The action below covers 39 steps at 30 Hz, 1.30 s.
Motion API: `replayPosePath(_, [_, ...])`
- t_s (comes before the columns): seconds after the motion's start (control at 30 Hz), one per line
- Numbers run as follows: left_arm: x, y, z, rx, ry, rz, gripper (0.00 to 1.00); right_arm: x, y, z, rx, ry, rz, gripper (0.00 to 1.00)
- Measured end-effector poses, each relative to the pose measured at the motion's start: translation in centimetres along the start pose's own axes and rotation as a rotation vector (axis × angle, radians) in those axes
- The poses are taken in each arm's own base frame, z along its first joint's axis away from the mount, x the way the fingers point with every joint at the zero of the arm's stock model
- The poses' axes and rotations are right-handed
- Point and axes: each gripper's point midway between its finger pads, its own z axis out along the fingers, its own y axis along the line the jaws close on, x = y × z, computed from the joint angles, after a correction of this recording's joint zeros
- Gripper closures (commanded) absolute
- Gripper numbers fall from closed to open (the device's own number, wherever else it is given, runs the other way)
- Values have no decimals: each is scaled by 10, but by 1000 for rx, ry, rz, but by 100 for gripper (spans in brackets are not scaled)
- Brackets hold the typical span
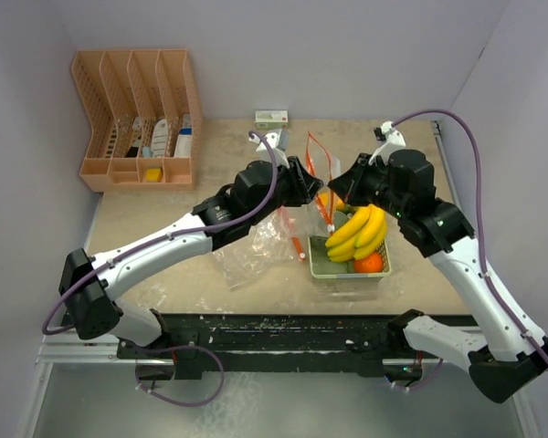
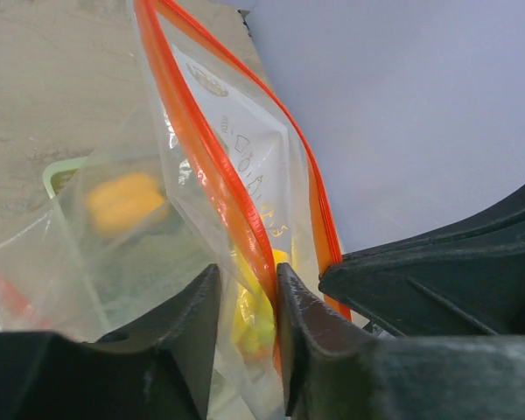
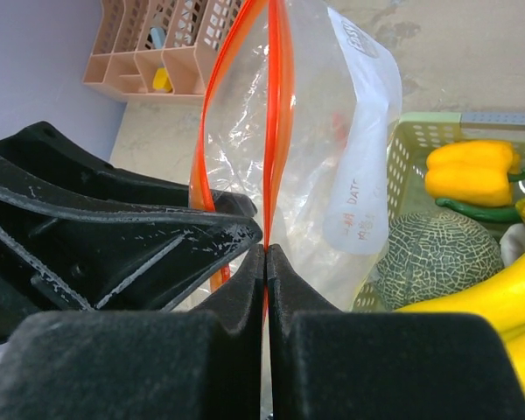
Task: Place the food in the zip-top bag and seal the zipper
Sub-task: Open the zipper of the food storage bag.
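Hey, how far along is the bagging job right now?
Done: the bag is held upright, with the right gripper having jaws shut on one side of its zipper. In hand: closing the left gripper on the other side. Left: bananas, pepper, melon and orange fruit all sit in the basket, none bagged, and the zipper is unsealed.

Table: beige mottled flat table (image 1: pixel 219 151), walls on three sides.
Far left corner: peach plastic slotted organiser (image 1: pixel 137 119), standing on the surface.
Far edge, middle: small white and green box (image 1: pixel 271 118).
Near edge, right of middle: pale green rectangular plastic basket (image 1: pixel 347 272).
Just left of the basket: another crumpled clear floppy zip-top bag (image 1: pixel 251 251), lying on the surface.
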Motion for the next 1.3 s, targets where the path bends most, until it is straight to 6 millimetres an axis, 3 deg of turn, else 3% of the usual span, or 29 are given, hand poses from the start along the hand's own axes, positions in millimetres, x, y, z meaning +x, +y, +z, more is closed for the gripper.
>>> replayPosePath(0.1, [-1, 1, 0, -4, -3, 14, 96, -3, -4, -3, 26, -10, -1, 100])
replayPosePath(0.13, [0, 4, 0, -13, 0, 28, 99, -4, -6, -5, 43, -16, -2, 100])
replayPosePath(0.27, [5, 24, -7, -95, 39, 87, 100, -8, -24, -17, 145, -44, 1, 100])
replayPosePath(0.4, [-4, 48, -29, -202, 61, 174, 100, -10, -50, -35, 291, -80, 8, 100])
replayPosePath(0.53, [-24, 48, -56, -226, 33, 212, 100, -5, -55, -41, 330, -75, 27, 100])
replayPosePath(0.7, [-48, 45, -71, -258, -5, 257, 100, 3, -56, -38, 345, -45, 61, 99])
replayPosePath(0.83, [-51, 58, -79, -314, -8, 311, 100, 1, -38, -36, 245, -36, 35, 52])
replayPosePath(0.93, [-58, 68, -89, -347, -30, 329, 100, -5, -22, -38, 144, -39, -9, 30])
replayPosePath(1.13, [-67, 76, -98, -384, -65, 330, 100, -12, 10, -40, -20, -29, -52, 10])
replayPosePath(1.23, [-67, 83, -101, -416, -64, 344, 100, -11, 4, -41, 17, -30, -23, 1])
replayPosePath(1.3, [-66, 88, -103, -441, -55, 357, 100, -6, -12, -41, 104, -20, 15, 0])
